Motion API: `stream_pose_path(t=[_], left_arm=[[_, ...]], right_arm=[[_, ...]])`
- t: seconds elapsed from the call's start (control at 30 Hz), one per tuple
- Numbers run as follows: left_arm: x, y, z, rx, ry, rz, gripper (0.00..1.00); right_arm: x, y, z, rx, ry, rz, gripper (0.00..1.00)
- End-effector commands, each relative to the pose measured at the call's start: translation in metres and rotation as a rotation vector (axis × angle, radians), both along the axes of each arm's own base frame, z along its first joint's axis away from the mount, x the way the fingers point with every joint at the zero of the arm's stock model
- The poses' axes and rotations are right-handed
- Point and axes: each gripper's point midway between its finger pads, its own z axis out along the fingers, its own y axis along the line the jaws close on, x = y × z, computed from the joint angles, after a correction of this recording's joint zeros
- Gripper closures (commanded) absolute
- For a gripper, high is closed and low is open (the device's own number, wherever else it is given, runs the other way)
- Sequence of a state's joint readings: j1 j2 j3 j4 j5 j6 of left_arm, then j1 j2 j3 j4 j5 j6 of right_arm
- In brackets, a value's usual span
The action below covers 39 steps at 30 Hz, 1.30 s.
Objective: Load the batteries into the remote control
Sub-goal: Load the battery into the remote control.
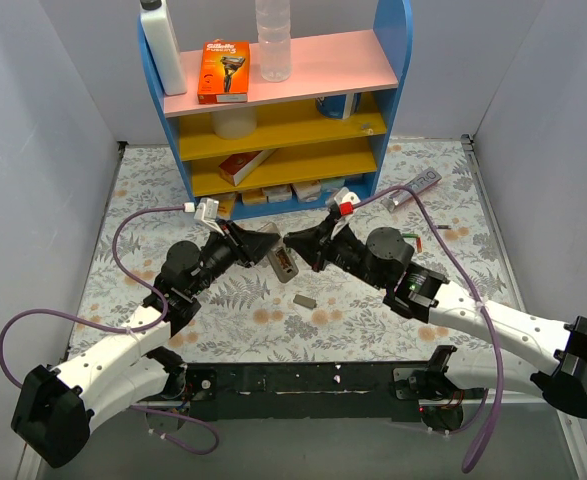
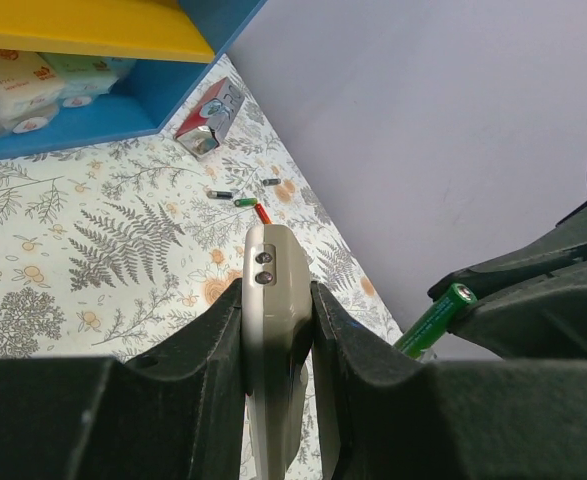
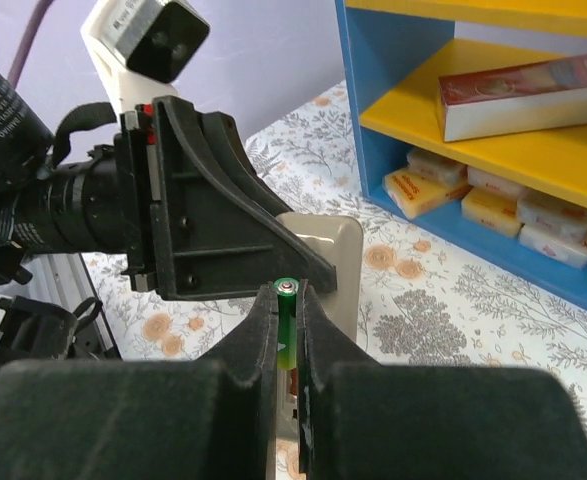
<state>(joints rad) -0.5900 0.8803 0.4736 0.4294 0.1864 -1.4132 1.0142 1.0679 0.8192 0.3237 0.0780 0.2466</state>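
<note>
The left gripper (image 1: 263, 243) is closed firmly on the remote (image 2: 271, 290), pressing on its two long sides, and holds it above the table (image 1: 153, 200) near the middle. The remote sticks out well beyond the fingers. I think a hard push on its free end from the other arm could turn it in the grip or make it slide out. Just beside it, lower in the top view, the loose grey cover (image 1: 304, 299) lies on the table, and a dropped thing could knock it away. The right gripper (image 1: 295, 243) is closed narrow on a green battery (image 3: 287, 325), which stands out past the fingertips and points toward the remote, very near it. The battery is thin and round, so it may roll or tilt between the pads if its tip meets the edge of the compartment and not the slot. I cannot tell from these views if its poles face the correct way; if they do not, the loading would be wrong. The two grippers are almost touching, so a small error could make them collide. More batteries (image 2: 235, 199) lie on the table further right.
</note>
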Motion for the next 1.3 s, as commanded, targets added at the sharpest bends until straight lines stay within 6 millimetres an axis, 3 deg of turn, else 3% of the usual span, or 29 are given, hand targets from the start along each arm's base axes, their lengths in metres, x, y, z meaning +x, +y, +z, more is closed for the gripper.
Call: stream_pose_path(t=[0.0, 0.47, 1.27], left_arm=[[0.004, 0.006, 0.026, -0.053, -0.047, 0.035, 1.0], [0.004, 0.012, 0.035, -0.116, 0.003, 0.071, 1.0], [0.005, 0.01, 0.04, -0.088, -0.007, 0.064, 1.0]], right_arm=[[0.002, 0.005, 0.018, 0.069, -0.054, -0.018, 0.99], [0.003, 0.018, -0.014, -0.016, -0.052, 0.003, 0.99], [0.009, 0.02, -0.046, -0.157, -0.09, -0.02, 0.99]])
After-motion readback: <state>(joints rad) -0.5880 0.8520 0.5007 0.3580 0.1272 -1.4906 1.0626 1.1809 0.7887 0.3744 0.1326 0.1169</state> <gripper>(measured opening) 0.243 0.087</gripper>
